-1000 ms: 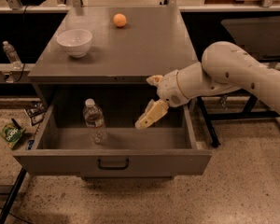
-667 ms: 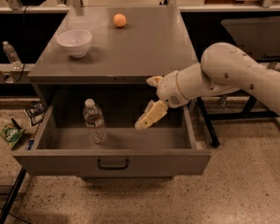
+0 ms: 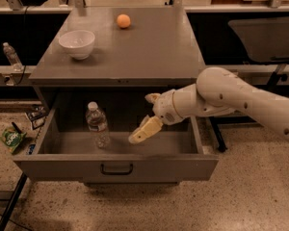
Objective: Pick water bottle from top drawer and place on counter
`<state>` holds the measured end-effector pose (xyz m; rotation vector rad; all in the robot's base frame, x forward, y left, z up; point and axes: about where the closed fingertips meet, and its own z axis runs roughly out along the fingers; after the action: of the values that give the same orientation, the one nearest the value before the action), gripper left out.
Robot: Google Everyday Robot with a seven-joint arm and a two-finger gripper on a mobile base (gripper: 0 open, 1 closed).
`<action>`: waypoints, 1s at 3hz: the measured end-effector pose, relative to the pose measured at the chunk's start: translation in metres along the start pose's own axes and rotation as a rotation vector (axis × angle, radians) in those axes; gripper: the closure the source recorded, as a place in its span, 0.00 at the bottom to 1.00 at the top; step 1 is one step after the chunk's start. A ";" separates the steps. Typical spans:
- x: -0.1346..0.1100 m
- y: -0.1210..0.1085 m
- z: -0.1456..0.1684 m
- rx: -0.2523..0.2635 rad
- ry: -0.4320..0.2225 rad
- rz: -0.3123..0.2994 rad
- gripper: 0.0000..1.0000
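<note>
The water bottle [image 3: 97, 124], clear ribbed plastic with a white cap, stands upright in the left half of the open top drawer [image 3: 115, 169]. My gripper [image 3: 147, 114] is open and empty inside the drawer, to the right of the bottle and apart from it. One finger points left near the cabinet edge and the other [image 3: 143, 130] slants down-left. The white arm reaches in from the right. The grey counter [image 3: 144, 52] lies above the drawer.
A white bowl [image 3: 77, 43] sits on the counter's left side and an orange ball [image 3: 124, 20] at its back. A smaller clear bottle [image 3: 10, 55] stands on a shelf at the far left. A green packet [image 3: 11, 139] lies on the floor left of the drawer.
My gripper has moved a little left and down inside the drawer, closer to the water bottle. The bottle has not moved.
</note>
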<state>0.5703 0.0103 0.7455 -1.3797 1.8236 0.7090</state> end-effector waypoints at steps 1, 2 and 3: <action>0.005 0.005 0.033 -0.021 -0.067 0.071 0.00; 0.001 0.005 0.066 -0.040 -0.134 0.111 0.00; -0.010 0.003 0.086 -0.045 -0.184 0.082 0.00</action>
<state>0.5882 0.0837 0.7040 -1.2303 1.7355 0.8950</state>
